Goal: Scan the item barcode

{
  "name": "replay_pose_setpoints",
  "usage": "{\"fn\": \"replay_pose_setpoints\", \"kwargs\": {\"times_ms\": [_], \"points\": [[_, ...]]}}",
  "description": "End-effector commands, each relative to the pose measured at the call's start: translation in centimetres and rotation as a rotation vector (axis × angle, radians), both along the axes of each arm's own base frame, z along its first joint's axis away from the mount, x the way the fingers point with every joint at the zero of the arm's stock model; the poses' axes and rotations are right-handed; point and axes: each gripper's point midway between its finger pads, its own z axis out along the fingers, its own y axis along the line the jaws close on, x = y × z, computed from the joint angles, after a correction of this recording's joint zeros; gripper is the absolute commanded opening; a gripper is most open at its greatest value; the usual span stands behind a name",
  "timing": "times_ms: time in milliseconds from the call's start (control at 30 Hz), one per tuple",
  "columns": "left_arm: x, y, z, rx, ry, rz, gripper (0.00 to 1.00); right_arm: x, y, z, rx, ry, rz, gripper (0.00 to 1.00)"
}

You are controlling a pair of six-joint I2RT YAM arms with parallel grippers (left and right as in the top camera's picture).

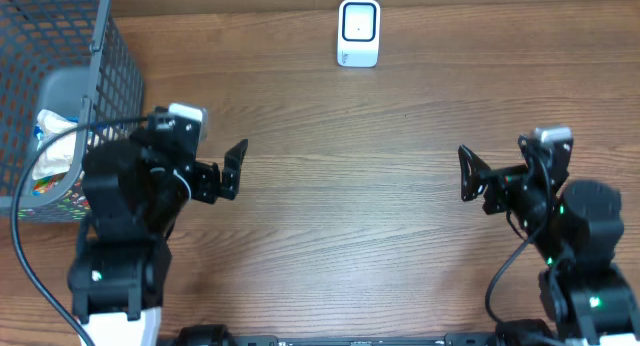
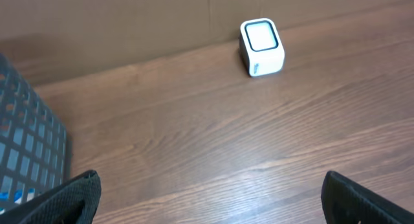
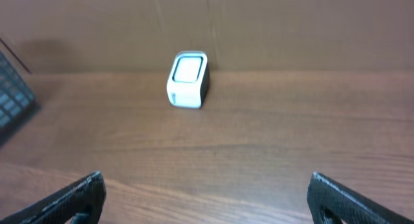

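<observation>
A white barcode scanner [image 1: 358,31] with a dark-rimmed window stands at the table's far edge, also seen as the scanner [image 2: 261,46] in the left wrist view and the scanner [image 3: 188,79] in the right wrist view. Packaged items [image 1: 48,158] in white, blue and mixed colours lie in the grey wire basket [image 1: 70,46] at the far left. My left gripper [image 1: 234,169] hovers just right of the basket, open and empty. My right gripper [image 1: 466,176] is open and empty on the right side. Bare wood shows between the left gripper [image 2: 210,185] jaws and the right gripper [image 3: 207,182] jaws.
The basket's mesh wall [image 2: 26,153] is close to my left fingers, and its corner [image 3: 13,94] shows at the right wrist view's left edge. A black cable [image 1: 30,276] loops beside the left arm. Wooden tabletop [image 1: 350,206] lies between the arms.
</observation>
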Motion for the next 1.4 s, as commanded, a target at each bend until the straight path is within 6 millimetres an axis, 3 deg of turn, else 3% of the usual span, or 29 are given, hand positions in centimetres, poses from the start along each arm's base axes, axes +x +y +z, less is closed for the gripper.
{"fn": "replay_pose_setpoints", "kwargs": {"times_ms": [0,267,400,500,667,833,967,1100,1267,1367], "points": [[0.5,0.0,3.2,-0.011,-0.010,-0.010,1.00,0.7,0.4,2.4,-0.045,0.005,0.030,1.00],[1.5,-1.3,5.5,-0.068,0.156,-0.074,1.00,2.1,0.5,2.9,-0.065,0.200,0.033,1.00],[2.0,-1.4,4.9,-0.077,0.204,-0.079,1.00,2.6,1.4,2.1,-0.008,0.243,0.057,1.00],[2.5,-1.6,4.6,-0.095,0.215,-0.087,1.00,2.5,3.5,2.1,0.054,0.259,0.170,1.00],[3.4,-1.1,4.8,-0.069,0.189,-0.067,1.00,3.7,4.0,1.9,0.065,0.248,0.191,1.00],[4.4,4.0,6.9,0.015,0.157,0.221,1.00,4.9,4.2,1.0,0.069,0.264,0.188,1.00],[4.5,10.7,9.2,0.066,0.131,0.569,1.00,5.5,4.3,-0.1,0.069,0.299,0.187,1.00],[3.8,16.6,10.6,0.044,0.115,0.800,1.00,5.7,4.3,-1.0,0.068,0.328,0.185,1.00],[1.8,24.8,9.6,-0.117,0.105,1.110,1.00,5.6,4.3,-1.6,0.067,0.354,0.184,1.00],[1.6,27.6,7.6,-0.184,0.150,1.153,1.00,5.5,4.3,-1.8,0.067,0.362,0.184,1.00]]}}
